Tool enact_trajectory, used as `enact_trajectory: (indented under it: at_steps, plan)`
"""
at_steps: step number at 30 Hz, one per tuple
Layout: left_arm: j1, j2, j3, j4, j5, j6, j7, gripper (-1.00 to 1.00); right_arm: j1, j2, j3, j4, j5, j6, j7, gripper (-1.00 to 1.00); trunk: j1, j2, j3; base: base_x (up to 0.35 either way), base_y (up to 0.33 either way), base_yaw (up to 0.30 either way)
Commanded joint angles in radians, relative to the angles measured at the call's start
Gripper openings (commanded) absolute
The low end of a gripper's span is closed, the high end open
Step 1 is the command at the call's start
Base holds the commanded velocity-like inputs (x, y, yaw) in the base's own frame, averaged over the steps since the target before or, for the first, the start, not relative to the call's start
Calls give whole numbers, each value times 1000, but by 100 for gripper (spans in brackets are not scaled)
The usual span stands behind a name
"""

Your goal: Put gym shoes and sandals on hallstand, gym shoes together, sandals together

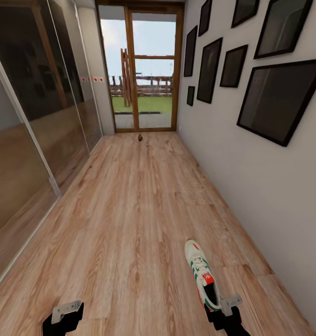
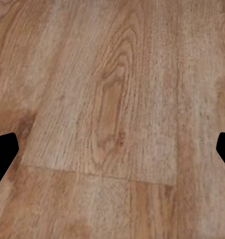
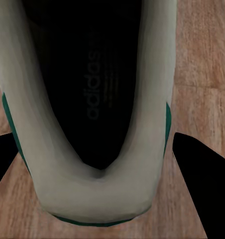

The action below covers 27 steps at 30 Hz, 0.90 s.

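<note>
Head view: A white gym shoe (image 1: 202, 275) is held toe-forward above the corridor floor (image 1: 130, 210) near the right wall, its heel at the right gripper (image 1: 225, 310). The left gripper (image 1: 65, 315) hangs over bare planks. A small dark object (image 1: 140, 137) sits far off by the glass door (image 1: 141, 70).

Left wrist view: The left gripper's fingers (image 2: 3, 154) stand wide apart above wood grain (image 2: 112, 114).

Right wrist view: Fingers (image 3: 197, 169) flank the shoe's heel (image 3: 92, 194) and pinch it.
</note>
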Motion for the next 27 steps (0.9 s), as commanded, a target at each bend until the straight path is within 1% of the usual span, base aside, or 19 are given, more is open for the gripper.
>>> enact_trajectory:
  at_steps: [1,3,8,12,27]
  plan:
    - [0,0,0,1,9,-3,-3,100,-1,0,3,1,-8,-4,2,-100,0,0,-1,338,0,0]
    - [0,0,0,1,9,-3,-3,100,-1,-2,2,1,-8,-4,-9,-100,0,0,-1,338,0,0]
    - [0,-1,0,1,9,-3,-4,100,-1,-2,4,1,-8,-4,-81,-100,0,0,-1,338,0,0]
    - [0,-1,-1,10,9,-3,-4,100,-1,-1,5,1,-8,-4,-114,-100,0,0,-1,338,0,0]
    - [0,-2,-1,16,8,-3,-5,100,-1,1,6,2,-8,-3,-120,-100,0,0,-1,338,0,0]
